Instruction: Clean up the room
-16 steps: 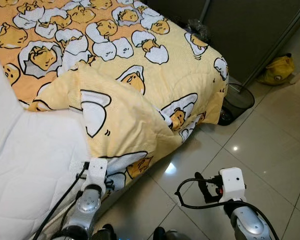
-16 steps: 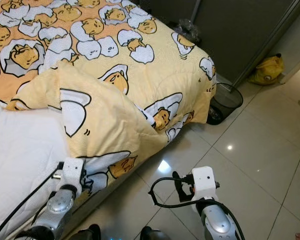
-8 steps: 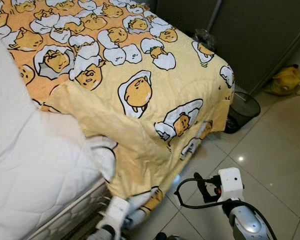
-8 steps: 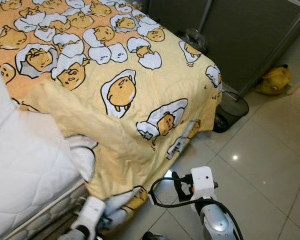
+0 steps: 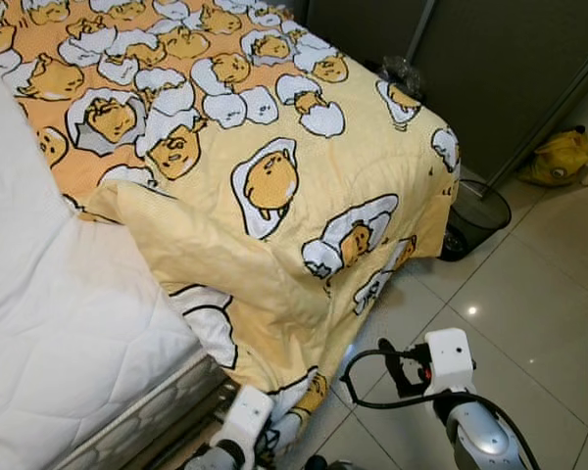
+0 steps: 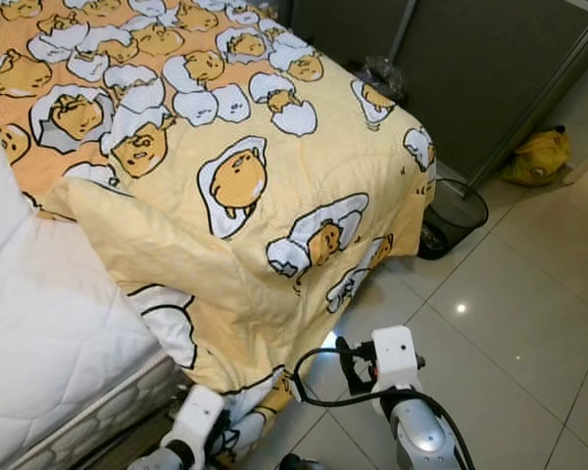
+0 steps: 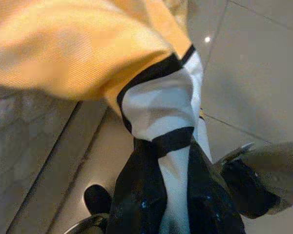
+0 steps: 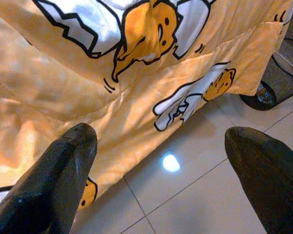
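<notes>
White quilted mattress (image 5: 49, 323) bare at 9 o'clock, its side panel visible low down. Yellow egg-cartoon blanket (image 5: 274, 186) covers the bed from 12 o'clock to centre, one corner folded back over itself, edge draping off the bed's corner toward the tiled floor (image 5: 529, 323). Left gripper (image 7: 173, 192) low at 6–7 o'clock beside the bed base, fingers (image 7: 136, 195) closed tight on the blanket's hanging corner; a white-and-black patch of fabric is pinched between them, cloth running up from the grip. Right gripper (image 8: 161, 180) at 5 o'clock over the floor, fingers (image 8: 63, 165) spread wide, holding nothing, pointing at the draped blanket edge, not touching it. Black cable loops off the right wrist. Black mesh wastebasket (image 5: 475, 211) on the floor at 3 o'clock, just beside the bed's far corner. Yellow bag (image 5: 559, 157) at 2 o'clock against a dark wardrobe panel (image 5: 510, 69). Crumpled clear plastic (image 5: 402, 69) near the bed's far corner at 1 o'clock.
</notes>
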`<state>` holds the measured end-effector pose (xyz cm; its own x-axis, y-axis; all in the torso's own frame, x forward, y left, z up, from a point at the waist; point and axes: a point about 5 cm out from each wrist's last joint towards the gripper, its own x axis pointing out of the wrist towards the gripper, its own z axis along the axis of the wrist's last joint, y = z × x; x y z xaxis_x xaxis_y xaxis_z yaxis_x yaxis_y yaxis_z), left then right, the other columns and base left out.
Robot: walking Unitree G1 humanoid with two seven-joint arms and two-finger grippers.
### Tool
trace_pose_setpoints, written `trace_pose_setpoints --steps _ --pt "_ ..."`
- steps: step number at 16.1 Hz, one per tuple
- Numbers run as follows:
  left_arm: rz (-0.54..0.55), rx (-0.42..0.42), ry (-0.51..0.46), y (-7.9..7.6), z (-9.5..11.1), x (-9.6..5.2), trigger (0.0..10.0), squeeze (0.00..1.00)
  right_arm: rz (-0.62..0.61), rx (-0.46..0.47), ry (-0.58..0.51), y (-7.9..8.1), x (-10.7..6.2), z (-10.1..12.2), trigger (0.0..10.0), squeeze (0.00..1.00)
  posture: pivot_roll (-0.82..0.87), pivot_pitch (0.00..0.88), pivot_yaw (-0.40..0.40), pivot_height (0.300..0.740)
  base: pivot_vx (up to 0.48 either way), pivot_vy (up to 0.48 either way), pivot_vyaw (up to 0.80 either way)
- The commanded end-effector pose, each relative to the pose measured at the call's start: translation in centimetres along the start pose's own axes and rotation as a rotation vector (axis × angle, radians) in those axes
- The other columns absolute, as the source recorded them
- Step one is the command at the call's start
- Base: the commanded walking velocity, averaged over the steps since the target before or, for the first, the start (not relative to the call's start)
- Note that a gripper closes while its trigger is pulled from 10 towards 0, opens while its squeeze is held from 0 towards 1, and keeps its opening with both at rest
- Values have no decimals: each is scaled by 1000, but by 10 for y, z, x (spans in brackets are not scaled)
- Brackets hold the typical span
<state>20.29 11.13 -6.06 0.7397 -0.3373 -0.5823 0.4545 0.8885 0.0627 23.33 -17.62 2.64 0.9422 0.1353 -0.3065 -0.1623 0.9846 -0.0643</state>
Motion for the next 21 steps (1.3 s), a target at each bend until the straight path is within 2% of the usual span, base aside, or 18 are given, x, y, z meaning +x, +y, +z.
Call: trace_pose_setpoints --steps 1,2,5,6,7,9,11,13,14,16,17,18,19,20,21 --pt "-7 -3 21 -4 -5 -1 10000 0 -18 -6 19 -5 -3 -6 10000 0 78 161 -105 740 -480 0 0" --pt "-9 -20 18 -4 -5 -1 10000 0 -18 -8 19 -5 -3 -6 10000 0 76 160 -104 740 -480 0 0" --pt "-80 38 25 -12 -3 0 10000 0 -19 -12 18 -7 -2 -5 10000 0 75 157 -105 740 0 0 0" --pt "-224 -28 94 -28 -8 1 10000 0 -19 -15 17 -8 -1 -4 10000 0 73 158 -107 740 0 0 0" --pt "-319 32 144 -41 -11 1 10000 0 -17 -19 17 -8 0 -4 10000 0 72 154 -108 740 0 0 0" --pt "-428 -7 167 -54 -4 5 10000 0 -16 -24 15 -10 2 -3 10000 0 72 154 -108 740 0 0 0" --pt "-552 -83 191 -71 8 9 10000 0 -13 -33 17 -12 4 -1 10000 0 55 143 -112 740 0 0 0" --pt "-612 -123 206 -78 12 10 10000 0 -8 -38 21 -12 4 -2 10000 0 52 140 -113 740 0 0 0" --pt "-674 -92 260 -86 7 7 10000 0 -3 -43 24 -13 3 -2 10000 0 46 136 -111 740 0 0 0" --pt "-735 -98 288 -91 3 3 10000 0 1 -44 25 -13 4 -3 10000 0 43 132 -111 740 0 0 0" --pt "-821 -185 211 -106 21 4 10000 0 17 -59 33 -12 0 -5 10000 0 37 126 -109 740 0 0 0" --pt "-847 -218 138 -112 36 7 10000 0 21 -64 35 -12 -1 -6 10000 0 37 126 -109 740 0 0 0" --pt "-871 -219 114 -115 42 7 10000 0 21 -65 37 -13 -2 -7 10000 0 42 118 -114 740 0 0 0" --pt "-925 -171 86 -119 49 6 10000 0 23 -65 43 -13 -2 -8 10000 0 41 113 -115 740 0 0 0" --pt "-983 -80 86 -124 50 3 10000 0 33 -69 50 -13 -1 -9 10000 0 41 106 -116 740 0 0 0"
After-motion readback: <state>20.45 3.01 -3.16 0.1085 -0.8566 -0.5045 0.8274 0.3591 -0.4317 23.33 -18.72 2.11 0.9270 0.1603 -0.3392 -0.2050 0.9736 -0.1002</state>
